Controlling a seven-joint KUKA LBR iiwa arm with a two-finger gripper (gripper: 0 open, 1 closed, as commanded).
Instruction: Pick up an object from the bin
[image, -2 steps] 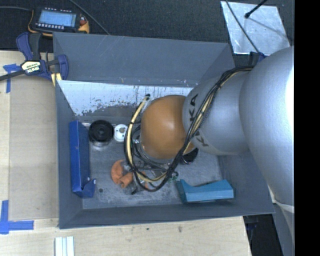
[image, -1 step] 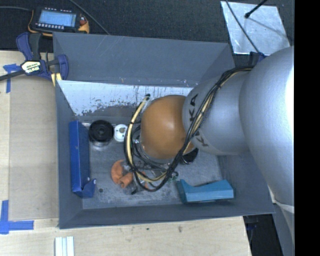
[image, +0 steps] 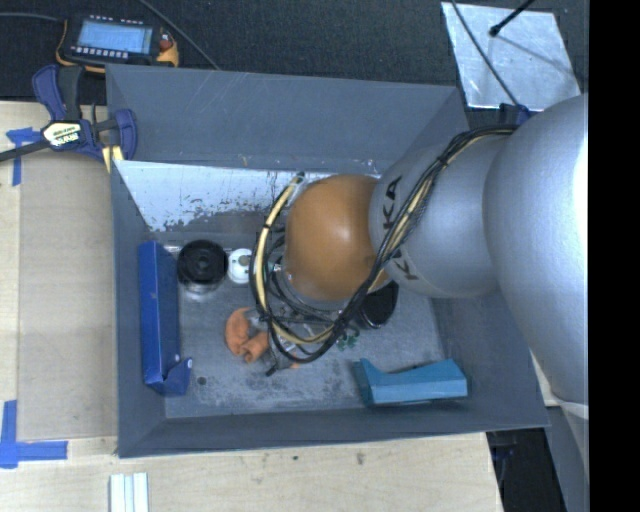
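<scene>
My arm (image: 500, 200) is silver-grey and rounded, lettered KUKA in black. An orange dome cover (image: 325, 235) caps my wrist, looped by yellow and black cables (image: 262, 255).

**Fig. – Legible markings, top view.** We read one brand only: black block lettering (image: 392, 192) on the silver arm (image: 450, 230), running down its casing just right of the orange cover (image: 325, 235). A "K" is plain at the upper end and further strokes show at the lower end. Yellow-and-black cables (image: 408, 212) cross the middle, so we read it as "KUKA", approx., partly hidden. The lit display (image: 112, 36) of the handheld unit beyond the bin's (image: 300, 425) far-left corner carries chars. too small to read.
</scene>
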